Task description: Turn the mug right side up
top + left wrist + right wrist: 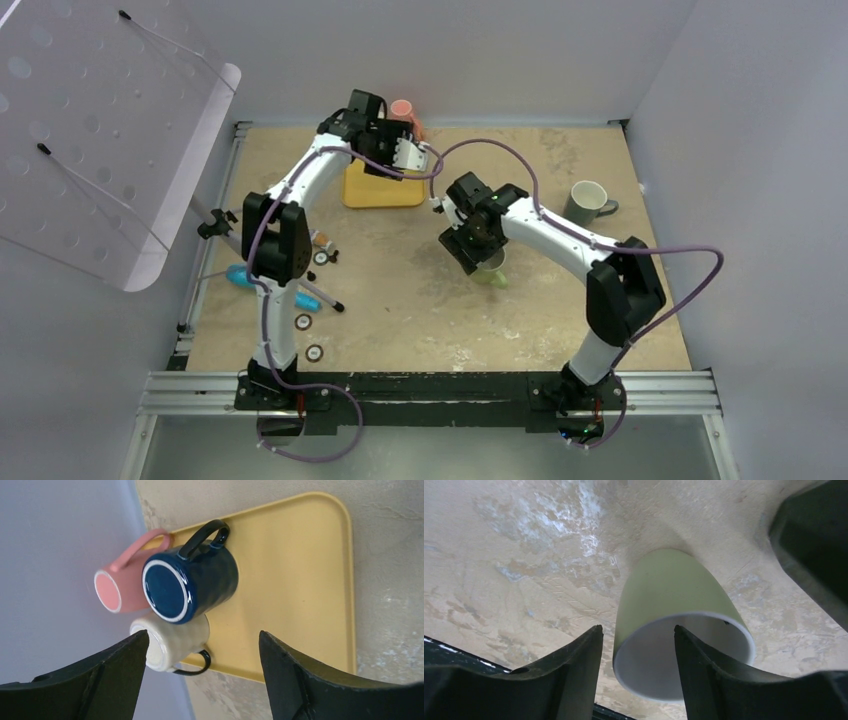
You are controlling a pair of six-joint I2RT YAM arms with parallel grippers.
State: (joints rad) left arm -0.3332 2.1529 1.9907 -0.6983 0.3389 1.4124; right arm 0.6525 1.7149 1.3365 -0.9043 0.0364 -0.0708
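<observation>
A light green mug point(674, 587) with a white inside stands on the table, mouth up toward the right wrist camera; it also shows in the top view point(493, 270). My right gripper point(638, 628) is open just above its rim, with the mug's left wall between the fingers; it also shows from above point(468, 245). My left gripper point(202, 637) is open and empty over a yellow tray point(300, 580). On the tray stand a navy mug point(192, 582), a pink mug point(117, 587) and a cream mug point(175, 642), bases toward the camera.
A grey-green mug point(589, 203) stands upright at the right. The yellow tray point(375, 190) sits at the back by the wall. A tripod leg point(290, 280), a blue object point(238, 275) and small round parts point(303, 321) lie at the left. A pale grey spotted panel point(90, 130) hangs there.
</observation>
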